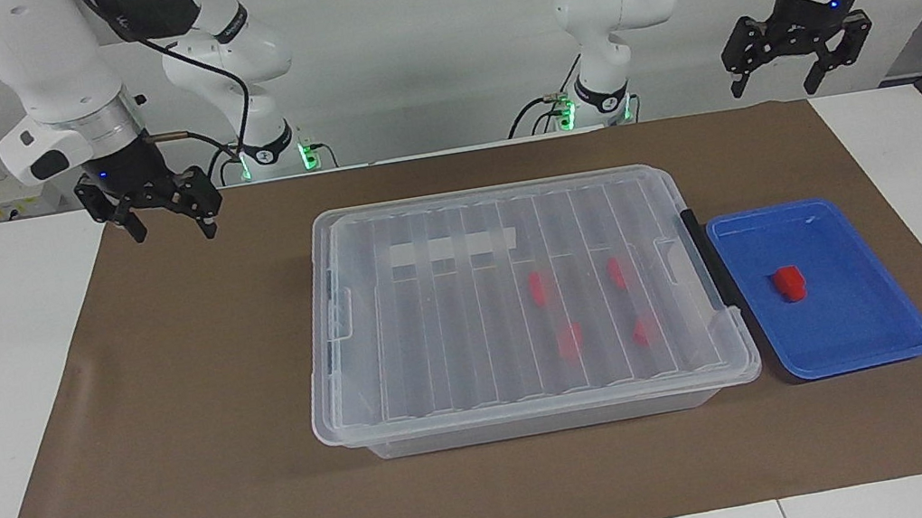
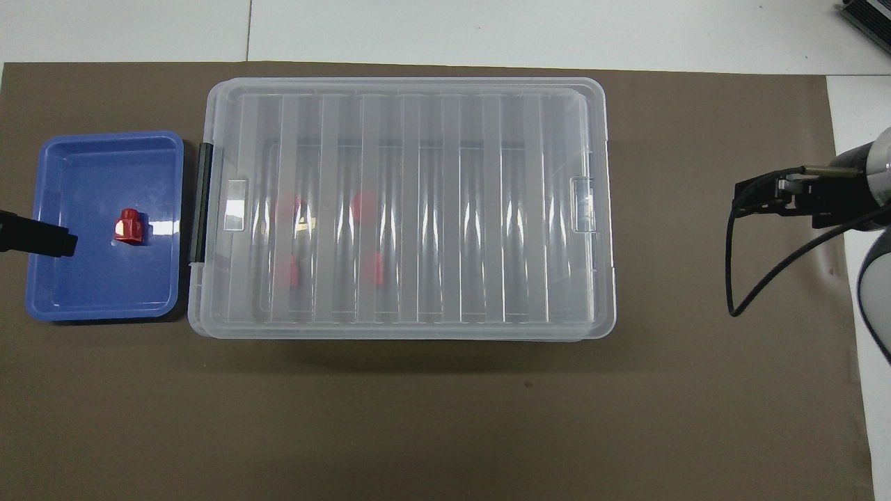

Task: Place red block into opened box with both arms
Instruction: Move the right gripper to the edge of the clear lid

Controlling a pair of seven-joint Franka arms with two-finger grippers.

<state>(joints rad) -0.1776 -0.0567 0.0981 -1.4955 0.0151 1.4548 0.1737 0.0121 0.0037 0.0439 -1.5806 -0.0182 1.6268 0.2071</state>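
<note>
1. waiting high over the worktop's [image 1: 4, 382] two ends, both arms hold nothing: the left gripper [image 1: 797, 62] hangs near the blue tray [image 1: 858, 346], the right gripper [image 1: 162, 214] over bare brown mat [image 1: 176, 429].
2. fingers on each stand apart, ready to grasp.
3. the red block [image 1: 789, 284] lies alone in the tray, just beside the box [image 1: 539, 416], probably staged for the left arm.
4. the ribbed lid [image 1: 470, 321] is on the box, four red blocks [image 1: 537, 288] showing through it, so the lid likely needs opening first.
</note>
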